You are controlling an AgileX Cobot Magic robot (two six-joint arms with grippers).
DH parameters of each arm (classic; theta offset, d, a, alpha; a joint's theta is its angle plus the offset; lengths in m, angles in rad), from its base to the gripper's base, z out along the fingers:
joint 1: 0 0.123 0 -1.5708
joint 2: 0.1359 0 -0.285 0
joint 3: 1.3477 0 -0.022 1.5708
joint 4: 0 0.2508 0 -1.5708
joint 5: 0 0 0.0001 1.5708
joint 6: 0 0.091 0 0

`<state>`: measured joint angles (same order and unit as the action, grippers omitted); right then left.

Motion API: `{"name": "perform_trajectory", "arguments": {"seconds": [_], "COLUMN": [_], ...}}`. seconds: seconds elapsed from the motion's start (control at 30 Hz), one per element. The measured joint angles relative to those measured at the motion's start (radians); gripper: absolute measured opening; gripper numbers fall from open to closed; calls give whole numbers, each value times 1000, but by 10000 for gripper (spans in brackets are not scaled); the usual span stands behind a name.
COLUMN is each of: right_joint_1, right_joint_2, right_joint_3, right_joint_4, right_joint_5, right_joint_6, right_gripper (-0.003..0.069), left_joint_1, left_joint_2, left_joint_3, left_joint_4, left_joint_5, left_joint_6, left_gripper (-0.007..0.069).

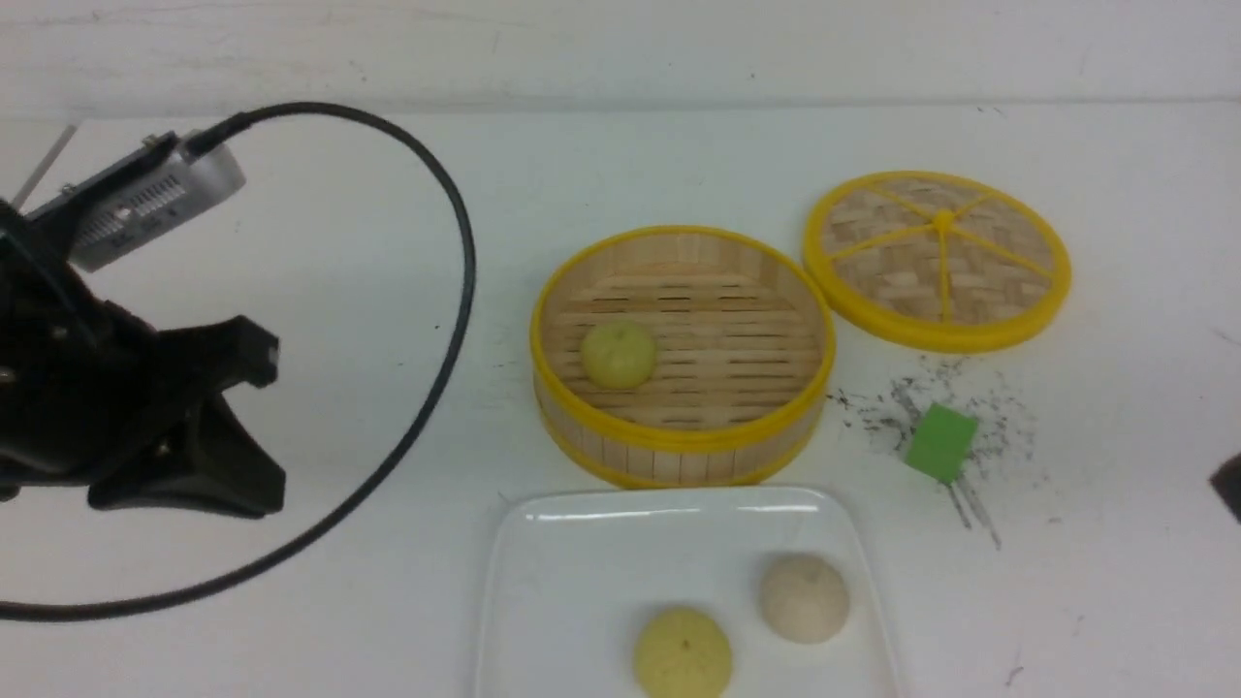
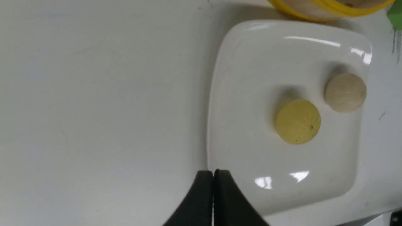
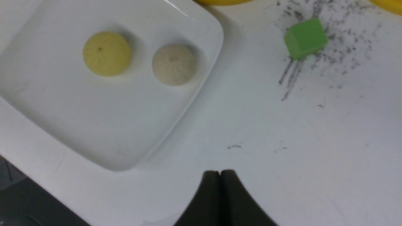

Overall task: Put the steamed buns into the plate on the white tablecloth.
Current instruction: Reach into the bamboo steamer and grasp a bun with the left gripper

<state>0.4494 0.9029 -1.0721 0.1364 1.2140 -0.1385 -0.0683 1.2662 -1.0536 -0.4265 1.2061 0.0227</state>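
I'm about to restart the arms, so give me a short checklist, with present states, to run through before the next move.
1. Left gripper shut and holding nothing: ok.
2. Right gripper shut and holding nothing: ok.
3. Steamer uncovered, lid beside it: ok.
4. Plate has room for another bun: ok.
5. All buns on the plate: not ok; the yellow bun is in the steamer, while another yellow bun and the off-white bun are on the plate.
6. Green cube off the plate: ok.
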Motion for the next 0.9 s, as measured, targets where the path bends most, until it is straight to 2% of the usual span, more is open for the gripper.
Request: {"name": "perform_trajectory", "arguments": {"seconds": [0.03, 0.1, 0.13, 0.2, 0.37, 0.43, 0.57, 0.73, 0.9], "right_joint_1": [0, 0, 0, 0, 0, 0, -1, -1, -1], "right_joint_2": [-11, -81, -86, -156, -253, -304, -339, -346, -346], "right_joint_3": [0, 0, 0, 5, 78, 158, 254, 365, 401], "right_joint_4": [-3, -24, -26, -42, -49, -49, -49, -49, -50], "right_joint_5": [3, 11, 13, 20, 22, 11, -37, -131, -216], "right_joint_6": [0, 22, 24, 45, 54, 56, 58, 58, 59], "right_gripper": [-15, -15, -15, -15, -13, -11, -11, -8, -6], "left_joint_1": [-19, -149, -169, -287, -389, -435, -471, -508, -515], "left_joint_2": [8, 68, 79, 165, 305, 403, 514, 702, 831], "left_joint_3": [-3, -32, -38, -105, -269, -407, -553, -744, -845], "left_joint_4": [3, 42, 45, 93, 190, 267, 341, 394, 449], "left_joint_5": [0, -26, -34, -80, -90, -90, -90, -83, -96], "left_joint_6": [0, -35, -38, -100, -212, -259, -307, -328, -330], "left_gripper": [8, 2, 2, 2, 19, 60, 136, 325, 441]}}
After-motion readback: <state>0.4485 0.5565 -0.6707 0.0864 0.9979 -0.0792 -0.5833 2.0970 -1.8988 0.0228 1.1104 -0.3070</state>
